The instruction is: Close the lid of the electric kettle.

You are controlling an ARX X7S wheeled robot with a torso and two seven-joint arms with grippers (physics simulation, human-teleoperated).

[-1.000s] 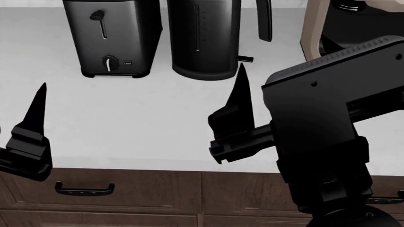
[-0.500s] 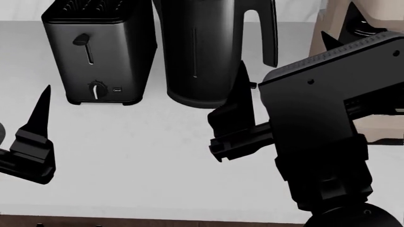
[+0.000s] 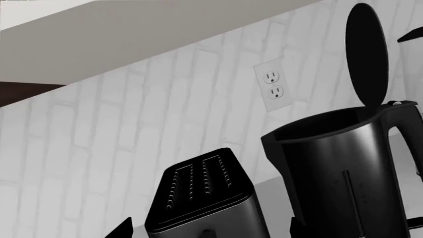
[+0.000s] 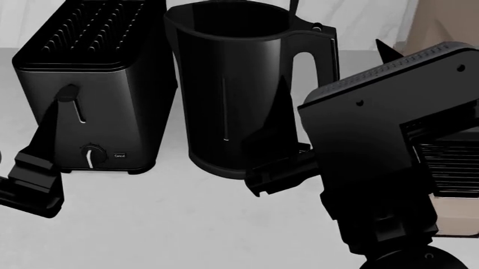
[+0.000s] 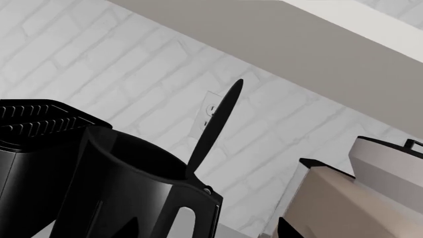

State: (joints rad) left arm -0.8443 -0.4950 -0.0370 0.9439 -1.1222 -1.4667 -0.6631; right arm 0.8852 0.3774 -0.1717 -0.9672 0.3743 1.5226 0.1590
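Note:
The electric kettle [image 4: 228, 89] is a tall glossy black jug standing on the white counter, its top open. Its lid [image 3: 367, 54] stands upright on the hinge at the handle side; it also shows in the right wrist view [image 5: 215, 129], and only as a sliver in the head view [image 4: 294, 5]. The kettle also shows in the left wrist view [image 3: 337, 173] and the right wrist view [image 5: 119, 188]. My right gripper [image 4: 331, 61] is open and empty, in front of the kettle's handle side, below its rim. My left gripper [image 4: 22, 120] is open and empty, in front of the toaster.
A black slotted toaster [image 4: 90, 84] stands close to the kettle's left. A beige espresso machine [image 4: 452, 216] stands to its right, partly hidden behind my right arm. A white brick wall with a socket [image 3: 274, 87] rises behind, under a cabinet.
The head view has lifted: the appliances slid down the frame and look larger, the kettle's open rim came into view, and the drawers left it. Both grippers keep their places in view.

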